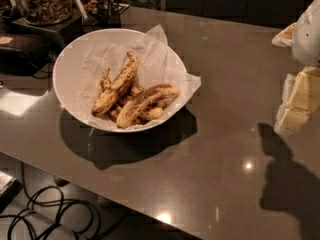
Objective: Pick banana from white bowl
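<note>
The white bowl [70, 69] stands on the left half of the grey table, tilted toward me and lined with crumpled white paper that pokes over its rim. The banana [147, 101], long, gently curved and mottled brown, lies in the bowl's lower right part. A straighter yellow banana [117, 86] with a dark pointed tip lies to its left. Short stubby pieces [150, 115] sit under and between them. The gripper [297, 104], pale yellow under a white arm, hangs at the right edge above the table, far right of the bowl and holding nothing I can see.
The grey table [225, 149] has its front edge running diagonally at the lower left, with black cables [45, 214] on the floor below. Glass jars of snacks [45, 1] and a dark stand sit behind the bowl at the top left. The arm's shadow [290, 184] falls at the lower right.
</note>
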Robot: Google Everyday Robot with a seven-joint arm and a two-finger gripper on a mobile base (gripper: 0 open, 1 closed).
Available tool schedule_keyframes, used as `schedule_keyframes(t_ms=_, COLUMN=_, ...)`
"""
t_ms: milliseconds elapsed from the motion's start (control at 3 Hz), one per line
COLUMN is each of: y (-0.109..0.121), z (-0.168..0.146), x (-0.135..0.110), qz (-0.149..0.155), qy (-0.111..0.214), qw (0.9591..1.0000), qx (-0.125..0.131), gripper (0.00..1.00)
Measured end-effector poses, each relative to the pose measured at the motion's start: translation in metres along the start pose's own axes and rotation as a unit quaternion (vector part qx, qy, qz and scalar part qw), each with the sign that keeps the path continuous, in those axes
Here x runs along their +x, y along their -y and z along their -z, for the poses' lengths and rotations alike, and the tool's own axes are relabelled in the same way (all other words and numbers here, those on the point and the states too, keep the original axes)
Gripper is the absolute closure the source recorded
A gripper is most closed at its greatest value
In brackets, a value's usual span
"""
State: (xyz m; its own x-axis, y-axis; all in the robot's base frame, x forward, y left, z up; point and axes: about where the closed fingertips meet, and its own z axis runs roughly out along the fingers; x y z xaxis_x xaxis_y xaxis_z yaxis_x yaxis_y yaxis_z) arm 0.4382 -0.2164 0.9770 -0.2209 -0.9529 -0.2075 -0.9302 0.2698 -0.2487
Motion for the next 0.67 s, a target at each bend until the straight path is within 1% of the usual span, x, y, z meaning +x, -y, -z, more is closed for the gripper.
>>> schedule_keyframes(t_ms=333, y=0.000, z=0.000, x=0.000, qz=0.000, qy=0.000, qw=1.0000, qx=0.000, gripper=0.00)
schedule_keyframes(t_ms=667, y=0.004, z=0.000, x=-0.011, qz=0.023, qy=-0.004, qw=0.9997, qx=0.006, gripper=0.00)
